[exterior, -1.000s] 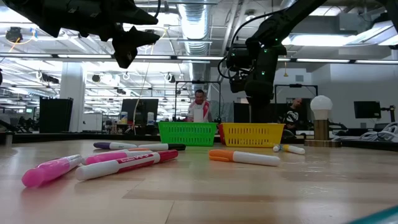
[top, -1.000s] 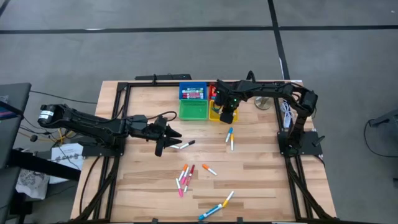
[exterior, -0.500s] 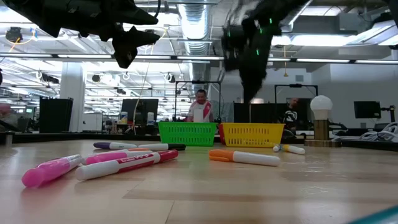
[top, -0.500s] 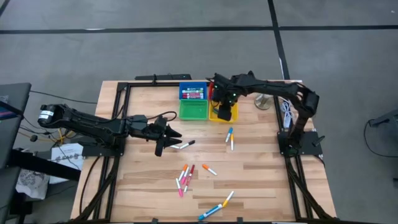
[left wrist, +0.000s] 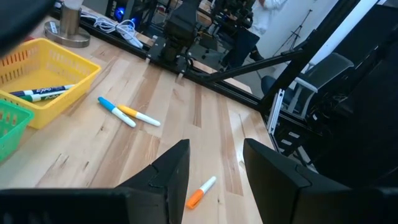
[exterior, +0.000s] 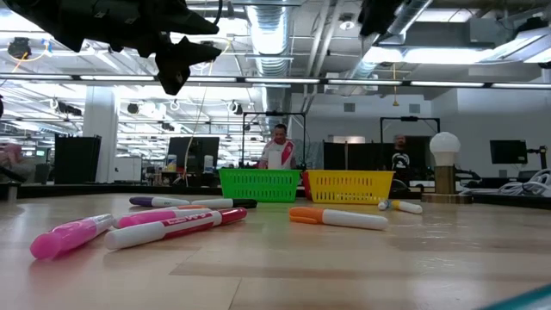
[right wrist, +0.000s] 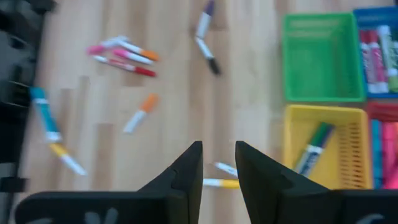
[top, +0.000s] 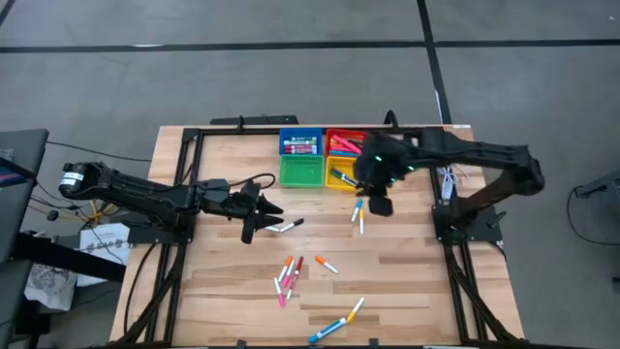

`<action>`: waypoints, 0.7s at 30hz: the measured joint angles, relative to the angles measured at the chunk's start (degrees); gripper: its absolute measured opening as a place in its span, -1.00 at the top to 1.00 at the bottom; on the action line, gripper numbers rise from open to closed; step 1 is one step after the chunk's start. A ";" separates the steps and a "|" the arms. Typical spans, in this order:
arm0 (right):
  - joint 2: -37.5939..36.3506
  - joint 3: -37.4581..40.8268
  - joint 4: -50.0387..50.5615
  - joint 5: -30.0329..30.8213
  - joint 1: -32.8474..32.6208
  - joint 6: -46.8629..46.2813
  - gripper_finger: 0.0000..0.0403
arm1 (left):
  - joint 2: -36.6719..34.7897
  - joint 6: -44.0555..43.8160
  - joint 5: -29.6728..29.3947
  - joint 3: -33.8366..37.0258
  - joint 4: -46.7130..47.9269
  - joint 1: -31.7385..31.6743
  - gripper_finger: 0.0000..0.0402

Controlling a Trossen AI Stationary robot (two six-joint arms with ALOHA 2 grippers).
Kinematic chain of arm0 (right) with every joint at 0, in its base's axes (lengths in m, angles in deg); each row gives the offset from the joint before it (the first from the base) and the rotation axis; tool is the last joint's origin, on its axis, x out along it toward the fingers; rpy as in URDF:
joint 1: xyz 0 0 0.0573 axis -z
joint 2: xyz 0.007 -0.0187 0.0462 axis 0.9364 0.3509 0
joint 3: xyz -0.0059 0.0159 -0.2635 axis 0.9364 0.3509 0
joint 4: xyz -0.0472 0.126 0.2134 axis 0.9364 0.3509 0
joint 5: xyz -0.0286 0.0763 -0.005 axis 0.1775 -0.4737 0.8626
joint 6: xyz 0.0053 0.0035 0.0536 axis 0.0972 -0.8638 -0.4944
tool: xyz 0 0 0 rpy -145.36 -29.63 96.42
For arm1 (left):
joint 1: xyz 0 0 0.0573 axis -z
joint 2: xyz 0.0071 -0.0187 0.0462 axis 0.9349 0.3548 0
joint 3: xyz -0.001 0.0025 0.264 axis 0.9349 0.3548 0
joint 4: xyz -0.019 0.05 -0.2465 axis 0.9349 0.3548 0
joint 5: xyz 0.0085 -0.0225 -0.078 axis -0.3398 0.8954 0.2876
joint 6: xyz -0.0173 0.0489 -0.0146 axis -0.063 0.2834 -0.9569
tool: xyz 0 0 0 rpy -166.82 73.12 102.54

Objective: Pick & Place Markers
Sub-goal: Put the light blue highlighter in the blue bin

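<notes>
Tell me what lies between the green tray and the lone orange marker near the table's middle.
Bare wood only: in the high view, nothing lies between the green tray and the orange marker. The purple and black markers lie off to the left.

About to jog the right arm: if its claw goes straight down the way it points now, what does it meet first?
Most likely the two markers lying beside the yellow tray; they sit right ahead of the right claw, which holds nothing. Depth is unclear.

I'm seeing my left arm reaching in low from the left edge toward the middle, its left gripper (top: 254,225) hanging above the wood with fingers (left wrist: 173,171) parted and nothing between them; my right arm is stretching inward from its base, the right gripper (top: 381,205) pointing down, fingers (right wrist: 189,167) slightly apart, holding nothing
</notes>
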 joint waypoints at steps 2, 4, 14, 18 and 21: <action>-1.99 0.00 0.13 0.14 -2.98 -2.86 0.61 | 0.00 0.01 -0.01 0.00 -0.01 0.00 0.25; -3.31 0.00 -0.31 0.17 -5.98 -5.34 0.63 | 0.00 0.01 -0.01 0.00 -0.01 0.00 0.25; -2.87 0.02 -7.72 -0.14 -20.43 -14.14 0.65 | -0.01 -0.01 0.01 0.00 -0.03 0.00 0.25; -0.35 0.00 -13.01 -0.23 -26.04 -15.77 0.65 | 0.00 -0.01 0.01 0.00 -0.03 0.00 0.25; 2.33 0.00 -18.04 -0.26 -29.63 -15.91 0.65 | 0.00 -0.01 0.01 0.00 -0.03 0.00 0.25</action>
